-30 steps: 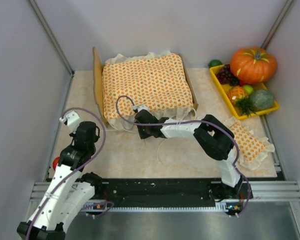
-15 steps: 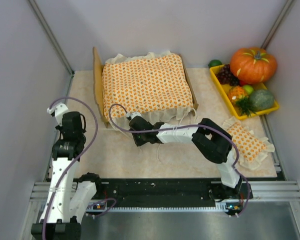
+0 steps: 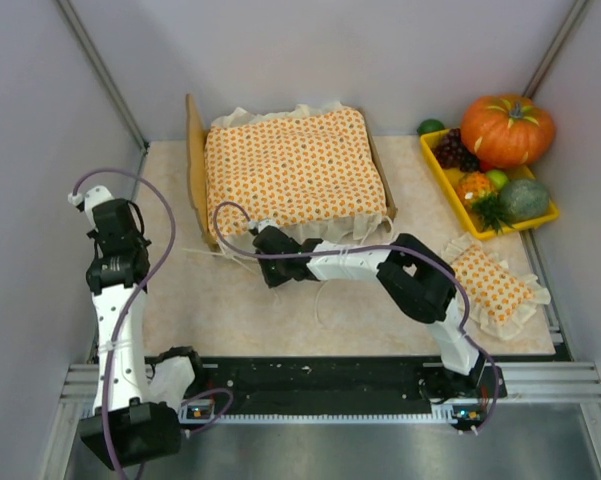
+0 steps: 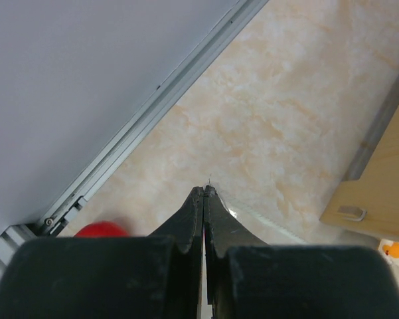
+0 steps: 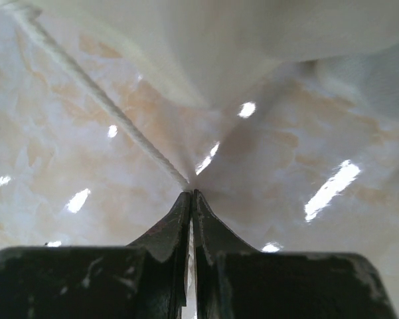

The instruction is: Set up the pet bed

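the step looks like fastening the bedspread at the near-left corner of the pet bed. the bed sits mid-back on the table, light wood, with its headboard on the left. the right gripper pinches the spread's white cord. the left gripper is pressed together. next probably calls for a gentle, steady pull on the cord.

We read this as a robot lab test cell, not a home. Plain pale panel walls box in a small marble-look table, framed by aluminium rails. The left arm and right arm are bolted to a black base bar at the near edge, with loose purple cables. Staged props sit in one corner: a pumpkin and fruit in a yellow tray.
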Robot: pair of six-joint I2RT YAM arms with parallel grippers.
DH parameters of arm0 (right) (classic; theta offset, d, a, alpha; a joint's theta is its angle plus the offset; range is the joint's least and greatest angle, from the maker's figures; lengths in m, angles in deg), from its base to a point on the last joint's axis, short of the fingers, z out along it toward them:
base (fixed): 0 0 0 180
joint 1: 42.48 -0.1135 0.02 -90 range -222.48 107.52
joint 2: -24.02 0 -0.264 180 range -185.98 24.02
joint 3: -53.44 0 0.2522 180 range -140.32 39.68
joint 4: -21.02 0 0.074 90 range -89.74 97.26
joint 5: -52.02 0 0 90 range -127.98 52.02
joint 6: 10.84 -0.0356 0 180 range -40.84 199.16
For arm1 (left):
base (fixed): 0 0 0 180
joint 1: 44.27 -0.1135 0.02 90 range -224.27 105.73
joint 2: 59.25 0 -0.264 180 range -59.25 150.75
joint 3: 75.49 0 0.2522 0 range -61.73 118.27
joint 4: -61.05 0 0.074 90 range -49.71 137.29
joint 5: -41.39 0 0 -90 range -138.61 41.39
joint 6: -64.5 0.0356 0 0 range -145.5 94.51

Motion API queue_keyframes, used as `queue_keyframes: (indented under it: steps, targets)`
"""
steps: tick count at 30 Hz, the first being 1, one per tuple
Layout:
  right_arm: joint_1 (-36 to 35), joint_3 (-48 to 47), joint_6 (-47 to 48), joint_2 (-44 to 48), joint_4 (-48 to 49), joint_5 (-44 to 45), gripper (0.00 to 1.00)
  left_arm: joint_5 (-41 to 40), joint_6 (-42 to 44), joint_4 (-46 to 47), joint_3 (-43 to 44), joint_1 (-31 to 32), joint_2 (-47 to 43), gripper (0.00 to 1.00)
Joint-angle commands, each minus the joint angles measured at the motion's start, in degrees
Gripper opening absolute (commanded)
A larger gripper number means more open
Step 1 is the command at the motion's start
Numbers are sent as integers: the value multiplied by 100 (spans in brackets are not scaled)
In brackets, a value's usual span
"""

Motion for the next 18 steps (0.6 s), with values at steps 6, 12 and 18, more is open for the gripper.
queue_keyframes:
  steps: [6, 12, 18]
  targets:
    - [826, 79, 226, 101, -371, 645, 0, 523, 31, 788, 388, -757, 423, 0]
    - [1063, 299, 288, 242, -362, 803, 0, 874, -57, 973, 556, -1083, 819, 0]
    - [1081, 448, 262, 427, -345, 944, 0, 857, -57, 1193, 652, -1407, 1056, 0]
